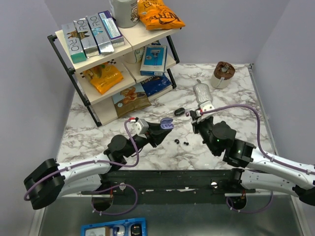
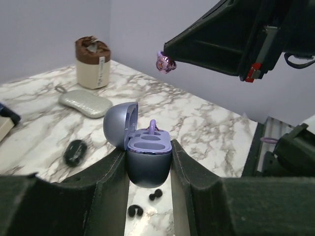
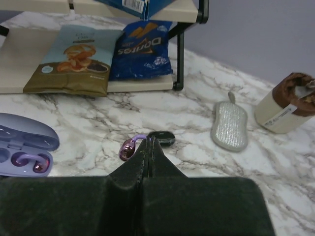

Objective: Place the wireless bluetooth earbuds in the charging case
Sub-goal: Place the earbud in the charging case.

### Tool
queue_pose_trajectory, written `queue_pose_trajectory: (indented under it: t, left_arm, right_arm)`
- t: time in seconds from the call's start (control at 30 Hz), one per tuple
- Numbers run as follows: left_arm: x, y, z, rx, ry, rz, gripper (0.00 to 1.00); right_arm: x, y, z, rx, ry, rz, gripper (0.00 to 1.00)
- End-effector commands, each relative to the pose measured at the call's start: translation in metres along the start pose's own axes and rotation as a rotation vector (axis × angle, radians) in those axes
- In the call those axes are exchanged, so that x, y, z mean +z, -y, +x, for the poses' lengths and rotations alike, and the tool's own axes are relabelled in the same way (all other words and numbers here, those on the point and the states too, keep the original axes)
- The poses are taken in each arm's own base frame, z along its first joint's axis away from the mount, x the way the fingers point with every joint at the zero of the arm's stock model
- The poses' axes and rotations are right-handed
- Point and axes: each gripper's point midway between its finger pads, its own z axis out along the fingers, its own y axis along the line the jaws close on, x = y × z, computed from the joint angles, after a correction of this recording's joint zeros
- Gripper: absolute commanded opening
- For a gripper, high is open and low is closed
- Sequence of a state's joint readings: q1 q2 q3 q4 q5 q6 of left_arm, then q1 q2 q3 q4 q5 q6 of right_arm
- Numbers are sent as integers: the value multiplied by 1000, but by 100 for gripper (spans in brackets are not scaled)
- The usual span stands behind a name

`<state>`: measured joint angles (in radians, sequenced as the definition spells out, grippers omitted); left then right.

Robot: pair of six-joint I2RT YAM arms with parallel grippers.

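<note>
My left gripper [image 1: 162, 129] is clamped narrowly around the lavender oval charging case [image 2: 149, 164], its lid open, lifted off the white marble bench [image 1: 236, 98]. My right gripper [image 3: 149, 146] pinches the hook of 1 shiny purple earbud [image 3: 129, 148], near the case, not touching.

Mock shop (snack-stocked shelf [image 1: 147, 34])

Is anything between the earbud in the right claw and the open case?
Nothing visible: only open air separates the purple earbud in the right claw from the open lavender charging case held by the left claw.
</note>
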<state>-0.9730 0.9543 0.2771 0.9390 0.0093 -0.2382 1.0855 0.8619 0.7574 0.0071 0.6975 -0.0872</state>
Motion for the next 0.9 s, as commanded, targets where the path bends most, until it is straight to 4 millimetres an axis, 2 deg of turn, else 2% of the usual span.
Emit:
queue_pose_trajectory:
  t: [0.0, 0.03, 0.07, 0.13, 0.2, 0.4, 0.47, 0.53, 0.77, 0.8, 0.87]
  left_arm:
    - [18, 34, -25, -50, 82, 210, 0]
    - [22, 36, -29, -58, 94, 226, 0]
    - [25, 37, -22, -64, 76, 240, 0]
    - [31, 40, -27, -72, 90, 267, 0]
    - [35, 41, -22, -79, 80, 288, 0]
    - [47, 35, -25, -79, 92, 286, 0]
    - [52, 34, -27, -80, 100, 292, 0]
    - [56, 37, -35, -81, 125, 308, 0]
    - [68, 34, -35, -97, 126, 313, 0]
    - [69, 34, -33, -99, 122, 309, 0]
    - [72, 31, -34, -98, 122, 299, 0]
  right_arm:
    - [-15, 21, -40, -30, 151, 123, 1]
    - [-17, 20, -43, -25, 162, 119, 1]
    - [-19, 19, -44, -24, 172, 114, 1]
    - [-26, 16, -57, -12, 231, 103, 1]
    - [-31, 11, -62, -20, 268, 90, 1]
    - [-41, 2, -66, -8, 348, 60, 0]
    - [-40, -1, -60, -18, 349, 62, 1]
    - [-43, -2, -61, -17, 378, 80, 0]
    - [-46, -9, -70, -46, 444, 129, 0]
    - [-49, -5, -78, 0, 476, 147, 0]
    - [-47, -7, -76, -39, 475, 170, 0]
